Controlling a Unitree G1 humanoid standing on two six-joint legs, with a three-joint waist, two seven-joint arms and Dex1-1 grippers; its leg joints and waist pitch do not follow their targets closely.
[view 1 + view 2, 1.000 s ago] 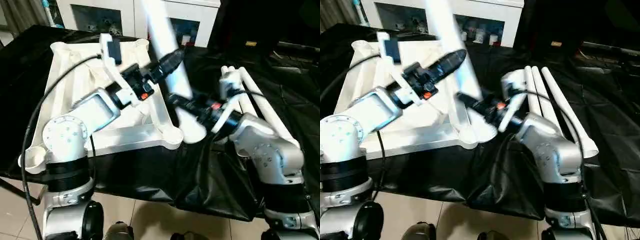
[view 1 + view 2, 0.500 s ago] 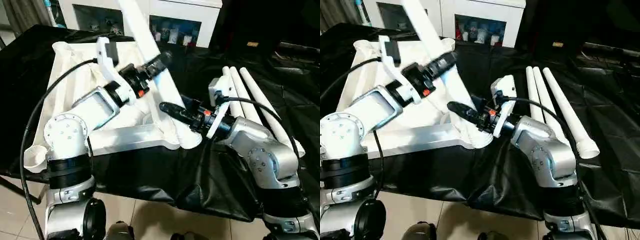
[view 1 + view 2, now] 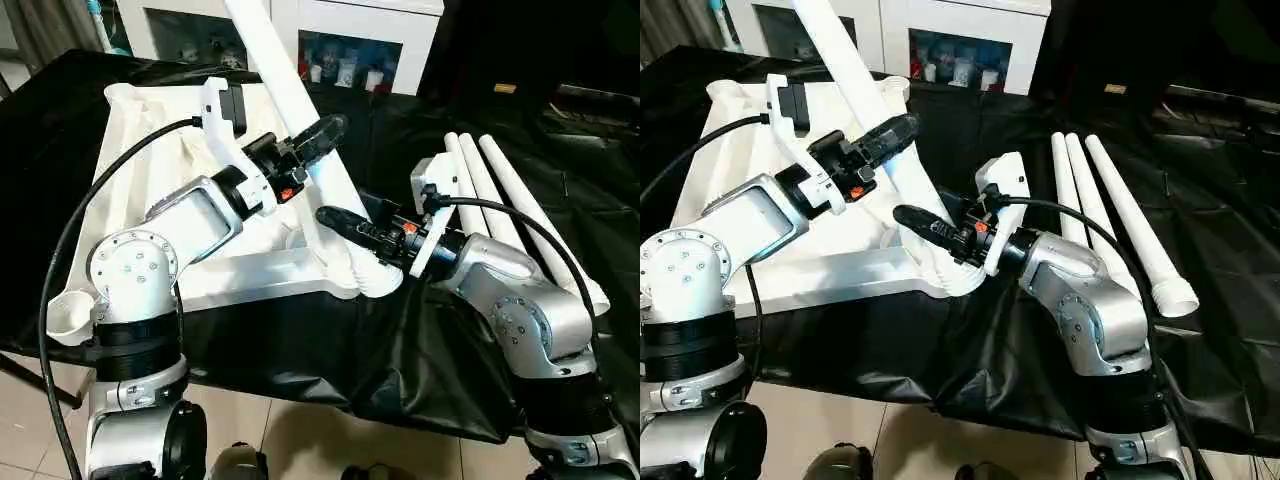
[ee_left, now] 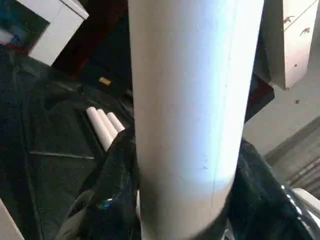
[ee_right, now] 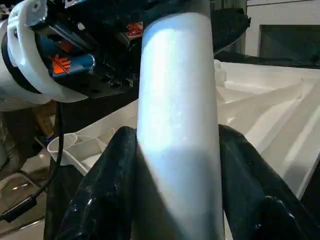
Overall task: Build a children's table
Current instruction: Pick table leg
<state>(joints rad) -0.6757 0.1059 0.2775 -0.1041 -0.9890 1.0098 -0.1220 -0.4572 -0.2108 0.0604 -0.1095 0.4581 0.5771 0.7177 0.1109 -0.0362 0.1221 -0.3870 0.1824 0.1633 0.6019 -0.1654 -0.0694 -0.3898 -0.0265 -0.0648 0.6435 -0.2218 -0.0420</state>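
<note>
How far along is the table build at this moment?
No leg looks fully fitted yet. In hand: both claws, left claw and right claw, grip the first leg, its flared end at the tabletop's near corner socket. Left: three spare legs lying on the black cloth.

Bright overhead light glares on the white tabletop (image 3: pixel 140 150); dark cloth (image 3: pixel 420 360) dim, wrist views soft
</note>
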